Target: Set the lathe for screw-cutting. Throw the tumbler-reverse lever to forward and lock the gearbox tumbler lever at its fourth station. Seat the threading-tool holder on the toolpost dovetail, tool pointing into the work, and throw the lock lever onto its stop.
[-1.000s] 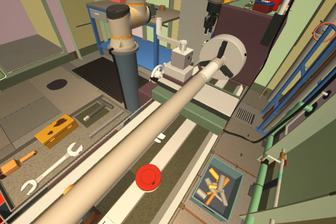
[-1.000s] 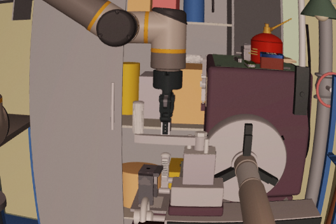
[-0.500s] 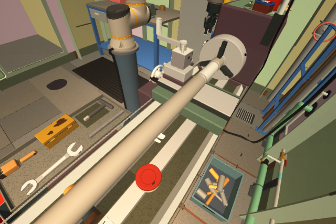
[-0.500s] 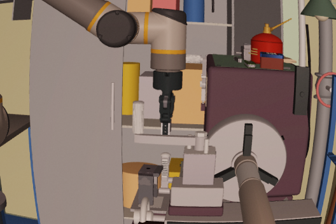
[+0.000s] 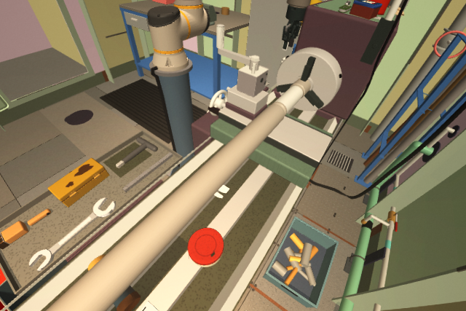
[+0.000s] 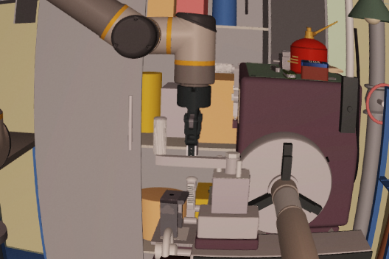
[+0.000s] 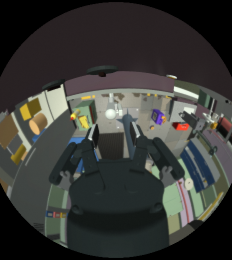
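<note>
My gripper (image 5: 288, 45) (image 6: 191, 150) (image 7: 114, 133) hangs open and empty beside the maroon headstock (image 5: 340, 55) (image 6: 294, 144), pointing down, behind the toolpost. The grey toolpost block (image 5: 252, 80) (image 6: 230, 192) sits on the carriage, and its lock lever (image 5: 233, 55) (image 6: 191, 159) reaches out away from the chuck, ending in an upright white handle (image 6: 160, 135). A white ball knob (image 7: 110, 114) on a lever shows below, just ahead of the fingers in the wrist camera. The dark threading-tool holder (image 6: 171, 203) (image 7: 192, 120) rests apart from the toolpost, at the carriage's far end.
Behind the work stand a grey cabinet (image 6: 88, 133) and shelves with coloured boxes and cylinders. The chuck (image 5: 310, 78) (image 6: 287, 181) grips a long tan bar (image 5: 180, 202) running along the bed. A red oil can (image 6: 308, 54) sits on the headstock. A tool tray with a wrench (image 5: 71, 232) lies on the floor.
</note>
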